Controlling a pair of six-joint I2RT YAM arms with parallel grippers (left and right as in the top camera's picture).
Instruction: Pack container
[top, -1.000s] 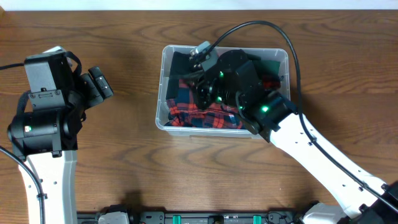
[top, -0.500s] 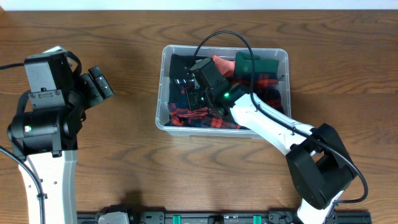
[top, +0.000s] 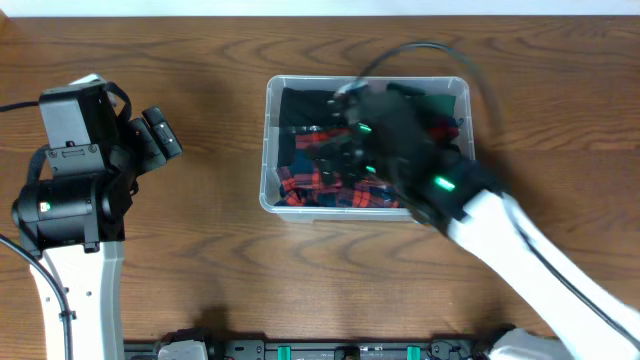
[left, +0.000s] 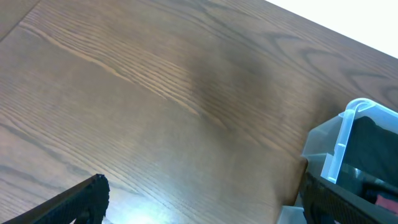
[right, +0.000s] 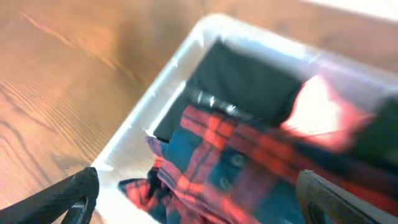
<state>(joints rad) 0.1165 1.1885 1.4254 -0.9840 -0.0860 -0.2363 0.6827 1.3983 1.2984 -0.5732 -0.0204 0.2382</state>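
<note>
Red plaid shirt in container; right jaws just opened; both pairs wide, empty.

Nothing legible is showing in any view. A small marking is sitting on the left arm housing, too tiny to read. Blur is smearing the right arm and the container, leaving no readable characters.

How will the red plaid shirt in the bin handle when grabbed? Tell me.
The red plaid shirt lies crumpled in folds, so it is probably floppy and would drape from a pinch. Thin cloth, so likely light. It lies against a black garment in the container, so pulling might drag that along.
</note>
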